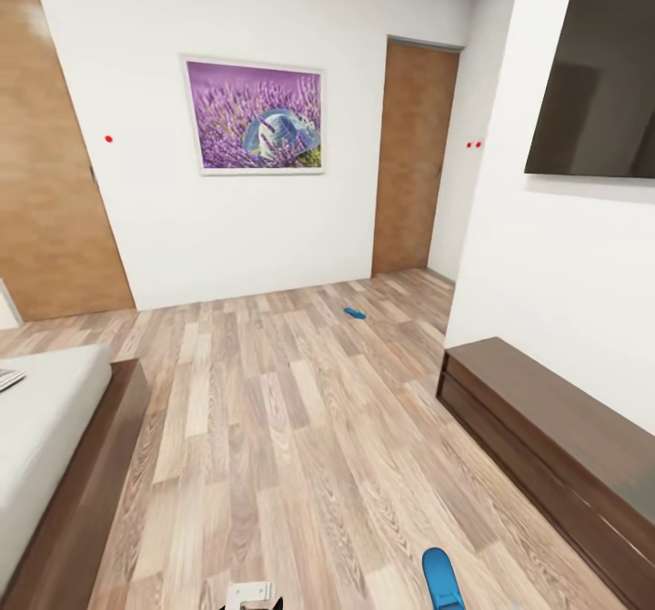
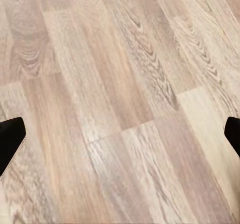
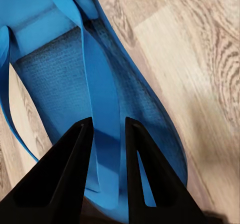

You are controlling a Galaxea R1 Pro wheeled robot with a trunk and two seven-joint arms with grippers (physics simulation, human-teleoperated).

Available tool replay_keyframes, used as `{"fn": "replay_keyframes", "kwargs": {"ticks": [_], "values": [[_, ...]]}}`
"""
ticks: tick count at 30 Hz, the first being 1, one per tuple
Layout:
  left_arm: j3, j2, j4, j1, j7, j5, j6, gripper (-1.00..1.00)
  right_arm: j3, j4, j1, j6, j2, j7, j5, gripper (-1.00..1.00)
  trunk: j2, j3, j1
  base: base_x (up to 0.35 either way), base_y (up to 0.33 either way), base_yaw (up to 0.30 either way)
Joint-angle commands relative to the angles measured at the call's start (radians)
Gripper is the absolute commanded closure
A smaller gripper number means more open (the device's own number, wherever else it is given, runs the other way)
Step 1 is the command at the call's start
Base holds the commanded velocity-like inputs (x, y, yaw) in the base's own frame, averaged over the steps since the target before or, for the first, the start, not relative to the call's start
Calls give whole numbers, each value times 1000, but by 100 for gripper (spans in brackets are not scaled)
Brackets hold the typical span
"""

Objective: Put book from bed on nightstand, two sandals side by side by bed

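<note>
Blue rubber shows close in the right wrist view: a sandal (image 3: 107, 83) is gripped by the right fingers (image 3: 106, 176), whose two dark tips are closed on one of its thong straps, with the plank floor (image 3: 200, 58) beyond it. In the head view the same sandal (image 1: 442, 578) appears at the lower edge of the picture, just right of centre, with a small white and dark part of the robot (image 1: 250, 595) to its left.

A second blue sandal (image 1: 355, 313) lies flat on the wood floor (image 1: 273, 428) well away, near the far wall and not far from a brown door (image 1: 414, 155). The corner of the bed (image 1: 55, 446), with its light-grey mattress and dark-brown base, sits at the left of the head view. On the mattress at the picture's very left edge, a thin flat thing (image 1: 9, 378) lies; it may be the book, though too little of it shows to be sure.

A low dark-brown cabinet (image 1: 555, 446) runs along the right wall under a dark screen (image 1: 596, 74). A framed picture of purple flowers (image 1: 255, 115) hangs on the far wall, and another brown door (image 1: 50, 165) stands at the left.

The left fingers (image 2: 11, 139) are spread wide apart, their black tips at the two side edges of the left wrist view, with bare floor planks between them.
</note>
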Motion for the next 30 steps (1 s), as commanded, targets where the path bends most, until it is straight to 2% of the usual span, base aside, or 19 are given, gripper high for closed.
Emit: {"fn": "replay_keyframes", "kwargs": {"ticks": [1,13,30], "values": [[-4,1,1,-1,-2,11,-4,-100,7,3,-1,0,0,8,-12,100,0,-1,0,328,0,23],[-4,1,1,-1,-2,11,-4,-100,7,3,-1,0,0,8,-12,100,0,-1,0,328,0,104],[-1,2,1,-1,-3,11,-4,-100,7,3,-1,0,0,8,-12,100,0,-1,0,329,0,4]]}}
